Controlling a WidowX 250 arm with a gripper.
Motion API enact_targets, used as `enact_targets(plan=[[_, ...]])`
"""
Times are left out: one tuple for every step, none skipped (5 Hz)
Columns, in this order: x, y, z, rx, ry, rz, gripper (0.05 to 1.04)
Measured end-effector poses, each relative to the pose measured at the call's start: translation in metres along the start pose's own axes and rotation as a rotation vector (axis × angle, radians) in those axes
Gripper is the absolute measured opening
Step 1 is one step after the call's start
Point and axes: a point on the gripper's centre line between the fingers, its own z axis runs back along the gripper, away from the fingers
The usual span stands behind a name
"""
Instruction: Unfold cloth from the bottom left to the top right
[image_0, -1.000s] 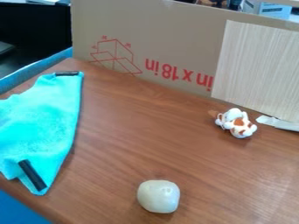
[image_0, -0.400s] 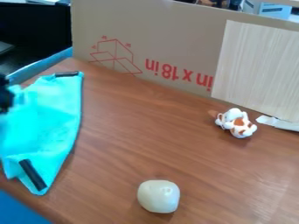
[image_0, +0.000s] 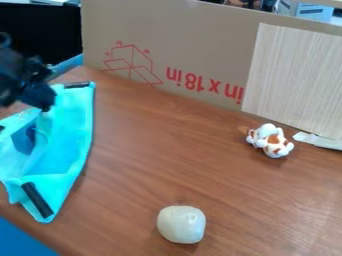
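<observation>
Cloth (image_0: 63, 150), bright turquoise and rumpled, is lying on a brown wood-grain surface (image_0: 140, 165) between eight and ten o'clock in the camera view, partly running past the nine o'clock edge. One black strip (image_0: 77, 85) is marking its ten o'clock corner, while another black strip (image_0: 37, 200) is slanting across its corner at eight. A dark blue patch (image_0: 24, 140) is showing among the folds near nine. The black pincer (image_0: 44, 104) is hanging over the cloth's upper part between nine and ten o'clock, its arm (image_0: 13, 75) entering from the edge at ten; whether it is standing apart, together or clamped on fabric, one cannot tell. A pale, rounded object (image_0: 182, 225) is sitting at six o'clock, well apart from the cloth, and a small white-and-brown toy (image_0: 272, 142) is resting at three, just beside a whitish strip (image_0: 319, 141). Cardboard (image_0: 194, 45) with red markings is standing upright along the far side, stretching from eleven toward two, and a pale wood-grain panel (image_0: 294, 80) is covering part of it at two o'clock.
</observation>
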Motion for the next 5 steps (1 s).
enact_targets(plan=[[0.001,-0.022,-0.014,-0.007,0.029,0.001,0.055],[-0.011,-0.043,-0.042,-0.023,0.106,0.004,0.055],[-0.015,-0.069,-0.056,-0.057,0.121,0.013,0.055],[-0.02,-0.089,-0.07,-0.076,0.133,0.03,0.055],[-0.026,-0.102,-0.085,-0.08,0.14,0.039,0.055]])
